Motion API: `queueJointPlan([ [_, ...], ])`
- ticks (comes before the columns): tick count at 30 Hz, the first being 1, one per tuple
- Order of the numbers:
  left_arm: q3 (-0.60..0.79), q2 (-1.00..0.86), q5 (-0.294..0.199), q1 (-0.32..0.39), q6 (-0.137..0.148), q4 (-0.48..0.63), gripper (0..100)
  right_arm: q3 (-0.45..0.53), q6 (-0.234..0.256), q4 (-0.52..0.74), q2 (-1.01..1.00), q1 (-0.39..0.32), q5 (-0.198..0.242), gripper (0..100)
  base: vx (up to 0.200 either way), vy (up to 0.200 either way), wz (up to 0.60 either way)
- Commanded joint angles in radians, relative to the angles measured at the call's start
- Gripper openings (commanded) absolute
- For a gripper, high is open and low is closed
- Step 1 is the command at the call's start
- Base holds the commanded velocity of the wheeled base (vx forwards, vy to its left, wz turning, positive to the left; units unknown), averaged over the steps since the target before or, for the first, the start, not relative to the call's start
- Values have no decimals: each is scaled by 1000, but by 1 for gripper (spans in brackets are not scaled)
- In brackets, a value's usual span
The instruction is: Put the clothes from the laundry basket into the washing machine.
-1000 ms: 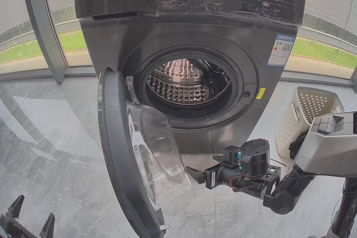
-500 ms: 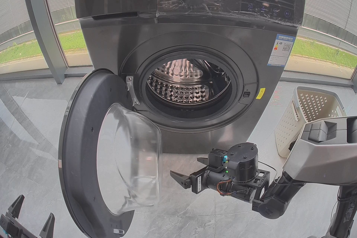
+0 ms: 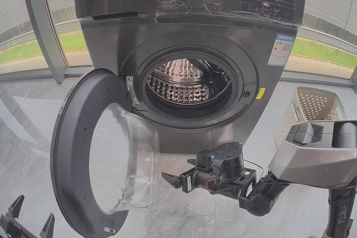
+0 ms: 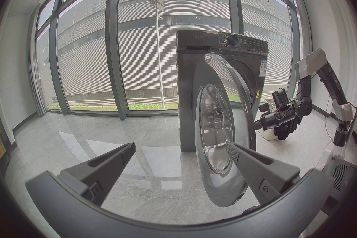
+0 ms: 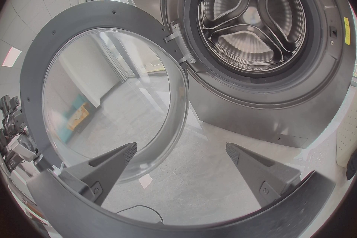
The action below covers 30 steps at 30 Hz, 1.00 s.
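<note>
Washing machine (image 3: 111, 39), door (image 3: 70, 131) wide open, blue label (image 3: 281, 50) on front, right pincer (image 5: 178, 145) and left pincer (image 4: 179, 144) spread, empty.

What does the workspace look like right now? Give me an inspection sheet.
Surface: grey tiled floor.
Job's things: washing machine door swung wide open; drum looks empty; laundry basket on the floor right of the machine, contents hidden.
Clutter: nothing seen.
Hands: right hand open, low before the machine, holding nothing; left hand open, empty.
Cables: thin wire looped at the right wrist.
Surroundings: tall windows behind the machine.
</note>
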Motion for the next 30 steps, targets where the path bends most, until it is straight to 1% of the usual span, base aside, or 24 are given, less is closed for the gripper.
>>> queueJointPlan([
  [1, 18, -18, 0, 0, 0, 0, 100, -78, 1, 14, 40, 12, 1, 100, 0, 0, 0],
  [5, 18, -18, 0, 0, 1, 0, 100, -123, 6, 12, 65, 32, 1, 100, 0, 0, 0],
  [7, 18, -18, 0, 0, 1, 0, 100, -166, 11, 8, 95, 43, 0, 100, 0, 0, 0],
  [10, 18, -18, 0, 0, 1, 0, 100, -193, 14, -5, 121, 49, -5, 100, 0, 0, 0],
  [12, 18, -18, 0, 0, 1, 0, 100, -216, 26, -14, 127, 54, -10, 100, 0, 0, 0],
  [15, 18, -18, 0, 0, 1, 0, 100, -213, 51, -17, 121, 57, -20, 100, 0, 0, 0],
  [18, 18, -18, 0, 0, 1, 0, 100, -209, 51, -17, 114, 50, -30, 100, 0, 0, 0],
  [19, 18, -18, 2, 0, 1, 0, 100, -193, 49, -17, 97, 37, -51, 100, 0, 0, 0],
  [20, 18, -18, 2, 0, 1, 0, 100, -184, 47, -15, 85, 34, -57, 100, 0, 0, 0],
  [21, 18, -18, 2, 0, 1, 0, 100, -139, 41, 3, 19, 0, -96, 100, 0, 0, 0],
  [22, 18, -18, 2, 0, 1, 0, 100, -120, 40, 5, -1, -14, -111, 100, 0, 0, 0],
  [24, 18, -18, 2, 0, 1, 0, 100, -92, 32, 5, -34, -31, -128, 100, 0, 0, 0],
  [25, 18, -18, 2, 0, 1, 0, 100, -58, 15, -2, -67, -46, -140, 100, 0, 0, 0],
  [26, 18, -18, 2, 0, 1, 0, 100, -58, 15, -2, -67, -46, -140, 100, 0, 0, 0],
  [27, 18, -18, 2, 0, 1, 0, 100, 14, -14, -17, -126, -85, -143, 100, 0, 0, 0],
  [30, 18, -18, 2, 0, 0, 0, 100, 147, -29, -74, -238, -141, -143, 100, 0, 0, 0],
])
